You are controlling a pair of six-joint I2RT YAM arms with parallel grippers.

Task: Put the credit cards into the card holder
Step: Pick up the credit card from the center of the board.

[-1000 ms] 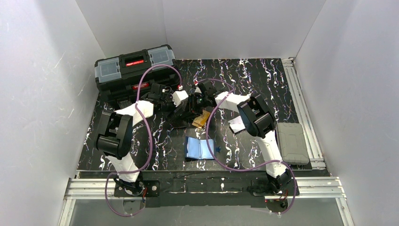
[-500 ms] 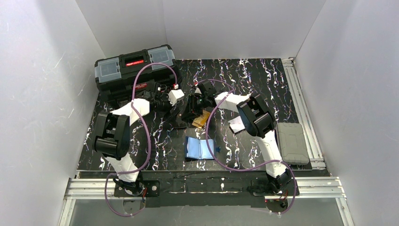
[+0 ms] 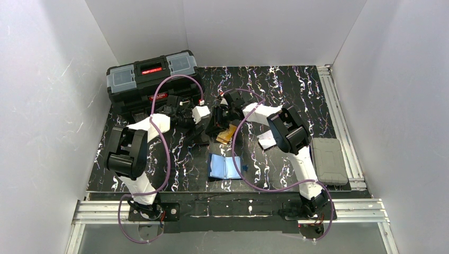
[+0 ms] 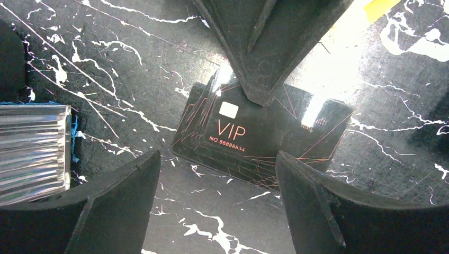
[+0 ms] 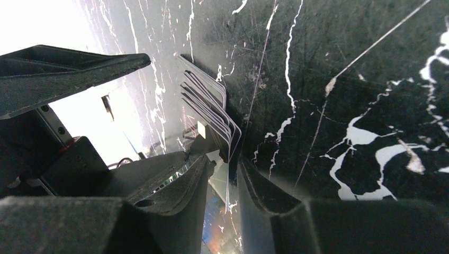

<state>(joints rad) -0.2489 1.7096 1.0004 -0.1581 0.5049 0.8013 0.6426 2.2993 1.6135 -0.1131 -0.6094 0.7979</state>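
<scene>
From above, both arms meet over the middle of the table (image 3: 296,90), their ends crowding one another so that what lies between them is hidden. That view does show the card holder (image 3: 225,166) lying open nearer the bases, its light blue inside up, with orange cards (image 3: 227,133) just beyond it and a white card (image 3: 266,140) off to the right, partly under the right arm. A toolbox (image 3: 151,79) stands at the far left and a grey case (image 3: 328,160) lies at the right edge.

The left wrist camera fills in the rest – a stack of black cards (image 4: 254,143) marked VIP is held fanned above the table. The left gripper (image 4: 217,159) is spread wide, one finger on either side of the stack and neither touching it; a ribbed clear edge of the card holder shows at the left of this view.

The right gripper (image 5: 226,161) reaches the stack from the far side. Its own camera shows the fingers drawn almost together, pinching the stack's edge – a thin card edge sits in the narrow gap
</scene>
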